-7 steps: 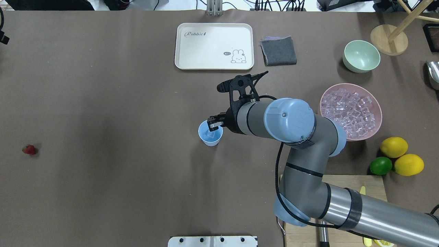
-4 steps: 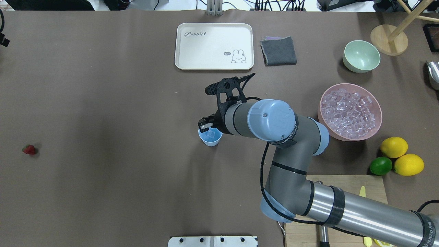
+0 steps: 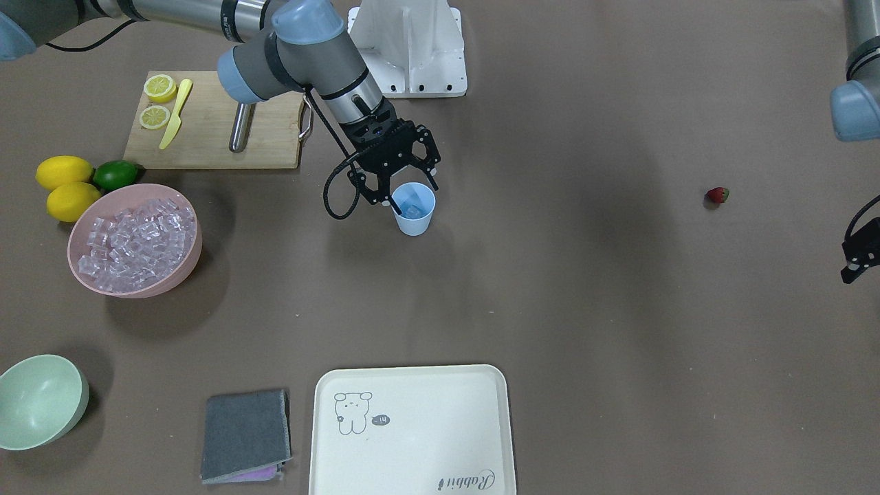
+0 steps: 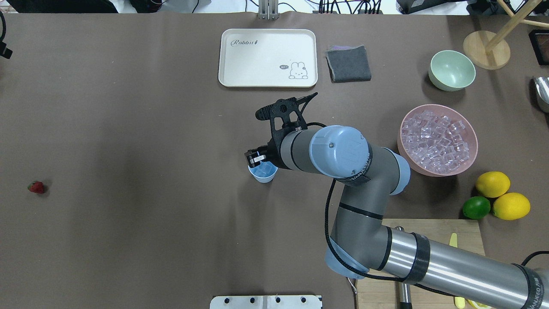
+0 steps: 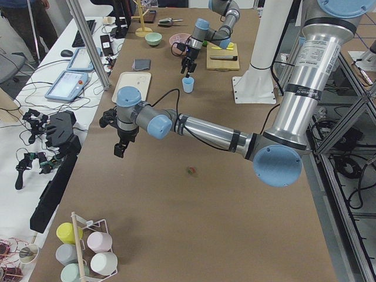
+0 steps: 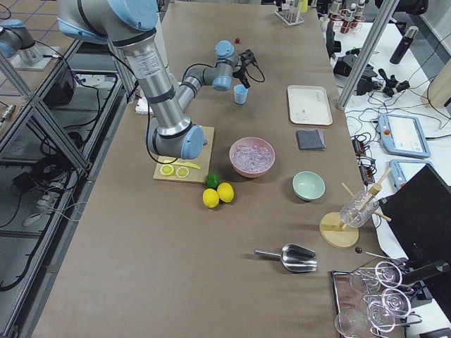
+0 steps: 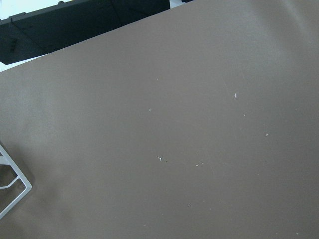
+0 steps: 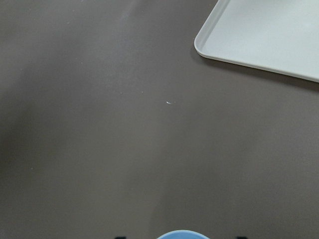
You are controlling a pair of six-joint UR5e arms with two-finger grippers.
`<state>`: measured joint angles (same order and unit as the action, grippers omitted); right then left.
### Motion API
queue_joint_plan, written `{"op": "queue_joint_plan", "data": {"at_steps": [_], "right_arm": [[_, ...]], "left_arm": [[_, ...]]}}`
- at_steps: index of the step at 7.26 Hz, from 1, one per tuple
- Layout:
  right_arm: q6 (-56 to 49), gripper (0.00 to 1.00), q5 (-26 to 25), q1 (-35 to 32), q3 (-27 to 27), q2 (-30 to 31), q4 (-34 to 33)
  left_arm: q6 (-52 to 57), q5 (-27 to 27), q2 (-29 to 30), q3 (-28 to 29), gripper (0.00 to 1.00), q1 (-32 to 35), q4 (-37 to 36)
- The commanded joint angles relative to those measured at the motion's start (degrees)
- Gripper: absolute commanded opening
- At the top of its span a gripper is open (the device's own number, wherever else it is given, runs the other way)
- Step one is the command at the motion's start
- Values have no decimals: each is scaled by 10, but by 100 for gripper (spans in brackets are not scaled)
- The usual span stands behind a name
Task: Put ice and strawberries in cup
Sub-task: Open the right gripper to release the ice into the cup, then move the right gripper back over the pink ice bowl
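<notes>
Within 1 s the right hand [image 3: 414, 196] shifted from over the cup [image 3: 414, 223] to its far-left rim, spread wide & empty, ice cube [image 4: 264, 170] lying inside, so ice step prob. done; strawberry [image 4: 37, 187] sat well apart, left.

The tray [image 4: 257, 60] bears the script word "Rabbit" in one corner; the speech bubble [image 4: 283, 67] beside its bunny drawing [image 4: 297, 71] is too small to read.

Brown surface [image 4: 128, 107], laid with kitchen items.
A cup [image 4: 263, 175] is set at its middle, a strawberry [image 4: 36, 187] near the left edge, a tray [image 4: 268, 58] by the far edge.
</notes>
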<state>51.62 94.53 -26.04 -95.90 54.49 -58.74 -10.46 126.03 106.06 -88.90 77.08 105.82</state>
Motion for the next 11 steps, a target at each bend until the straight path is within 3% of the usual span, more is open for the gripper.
{"op": "queue_joint_plan", "data": {"at_steps": [1, 2, 4, 7, 11], "right_arm": [[-4, 100, 77, -51, -4, 16, 5], [-6, 100, 113, -79, -19, 37, 5], [-30, 99, 138, -117, -54, 89, 5], [-66, 99, 271, -230, -90, 182, 4], [-64, 99, 334, -321, -133, 326, 4]], "left_arm": [[0, 0, 0, -7, 98, 0, 0], [0, -1, 0, -7, 98, 0, 0], [1, -1, 1, -13, 98, -1, 0], [1, -3, 0, -25, 98, -1, 0], [1, -6, -21, -57, 98, -3, -2]]}}
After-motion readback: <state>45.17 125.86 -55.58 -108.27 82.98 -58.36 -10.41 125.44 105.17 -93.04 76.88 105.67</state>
